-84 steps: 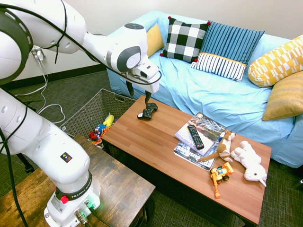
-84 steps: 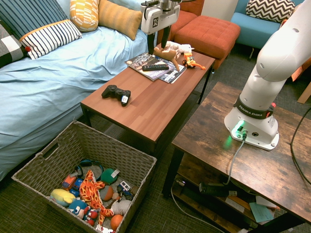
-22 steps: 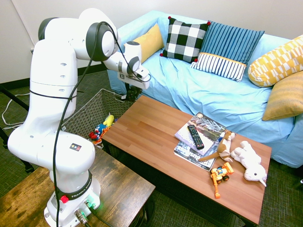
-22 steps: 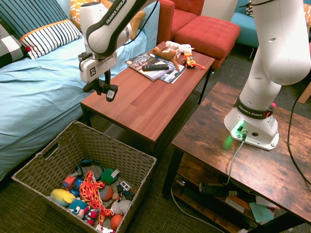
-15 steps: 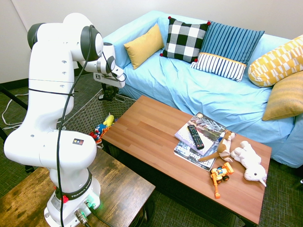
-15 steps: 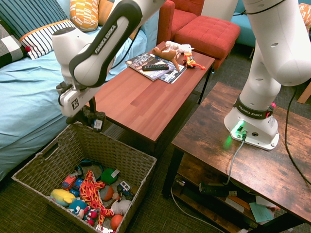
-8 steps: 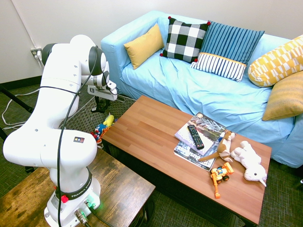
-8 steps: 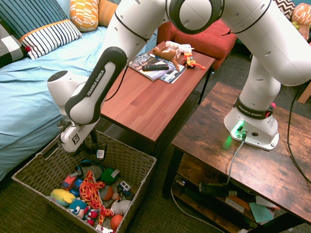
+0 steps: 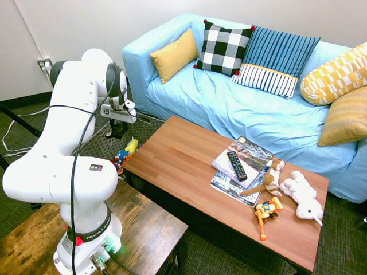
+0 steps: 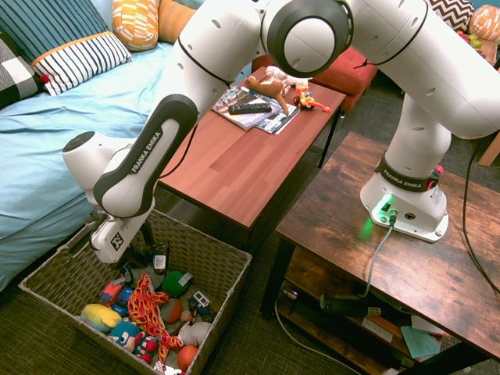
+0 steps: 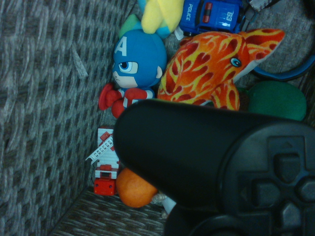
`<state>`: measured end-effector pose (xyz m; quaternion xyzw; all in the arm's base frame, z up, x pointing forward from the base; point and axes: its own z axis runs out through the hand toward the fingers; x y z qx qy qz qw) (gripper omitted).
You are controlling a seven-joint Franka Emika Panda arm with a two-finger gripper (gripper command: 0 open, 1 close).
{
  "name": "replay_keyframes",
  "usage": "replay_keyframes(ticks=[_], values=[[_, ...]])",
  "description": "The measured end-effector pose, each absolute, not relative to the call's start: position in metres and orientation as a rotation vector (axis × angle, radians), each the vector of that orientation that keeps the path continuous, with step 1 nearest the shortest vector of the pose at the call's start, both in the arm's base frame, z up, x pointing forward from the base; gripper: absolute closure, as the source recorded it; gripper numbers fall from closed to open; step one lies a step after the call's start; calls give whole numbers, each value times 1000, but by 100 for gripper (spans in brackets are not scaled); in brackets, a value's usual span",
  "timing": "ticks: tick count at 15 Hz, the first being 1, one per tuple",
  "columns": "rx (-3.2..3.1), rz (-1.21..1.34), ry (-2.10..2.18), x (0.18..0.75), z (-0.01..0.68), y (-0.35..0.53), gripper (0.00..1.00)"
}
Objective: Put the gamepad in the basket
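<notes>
One gripper [image 10: 153,254], at the end of the white arm, hangs inside the mouth of the basket [image 10: 207,301], pointing steeply down with its fingers pinching the gamepad [image 10: 158,261]. From the second exterior view the black controller sits just above the toys at the far end of the basket, though whether it already touches them is hard to judge from here. Up close in the wrist view, the gamepad [image 11: 216,167] fills the foreground, its curved handle and button cross showing dark against the toys below: an orange flame-patterned plush [image 11: 211,69], a blue masked hero doll [image 11: 135,64], a blue police car [image 11: 209,14] and a small orange ball [image 11: 134,189]. On the wooden coffee table [image 9: 189,172] to the right lie magazines with a slim black remote [image 9: 236,165] on top.
</notes>
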<state>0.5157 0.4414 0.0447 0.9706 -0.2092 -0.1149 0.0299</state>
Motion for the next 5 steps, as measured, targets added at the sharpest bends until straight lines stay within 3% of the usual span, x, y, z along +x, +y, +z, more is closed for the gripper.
replay_keyframes(ticks=[5], values=[[2990, -354, -645, 525, 53, 442, 0]])
